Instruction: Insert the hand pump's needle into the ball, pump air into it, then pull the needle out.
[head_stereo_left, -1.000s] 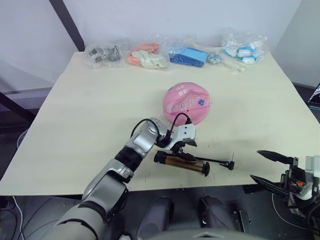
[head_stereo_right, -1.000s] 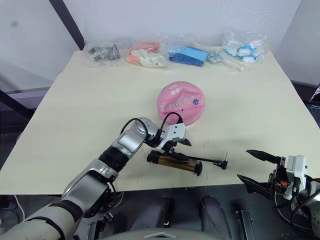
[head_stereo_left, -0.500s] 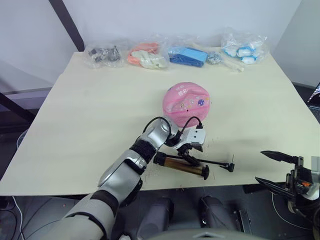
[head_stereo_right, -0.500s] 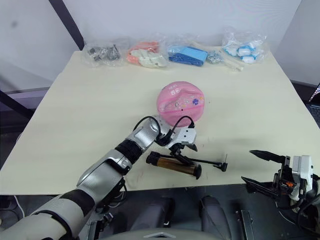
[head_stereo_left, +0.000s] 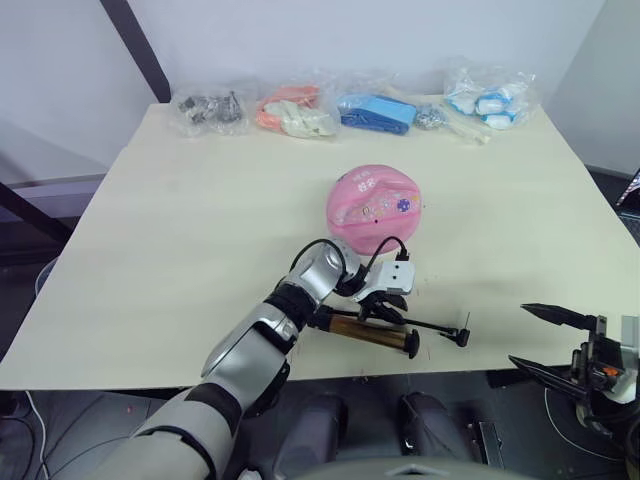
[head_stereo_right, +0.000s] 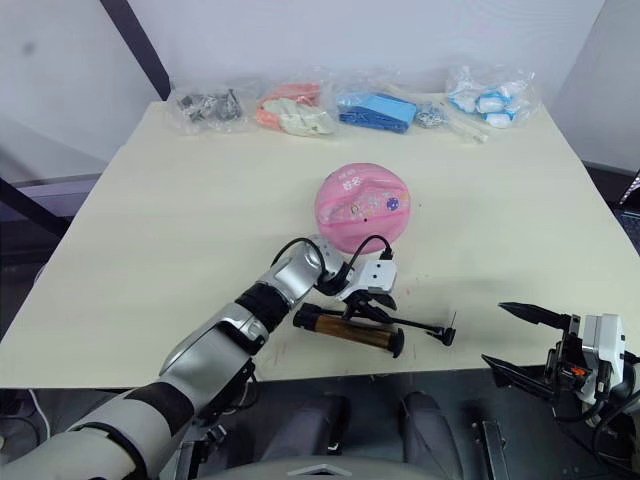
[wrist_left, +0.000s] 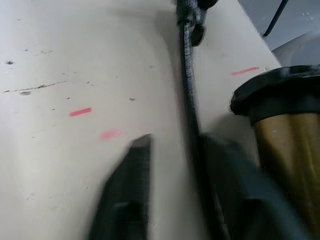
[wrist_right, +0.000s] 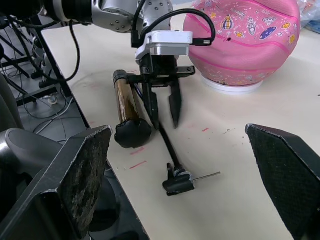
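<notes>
- The hand pump (head_stereo_left: 363, 331) is being kept flat near the table's (head_stereo_left: 180, 230) front edge, its hose (wrist_right: 164, 140) straddled by the closing fingers of the left gripper (wrist_right: 164, 106).
- The ball (head_stereo_left: 375, 207) is being kept mid-table.
- The right gripper (head_stereo_left: 547, 343) is being held wide open, off the front right corner.
</notes>
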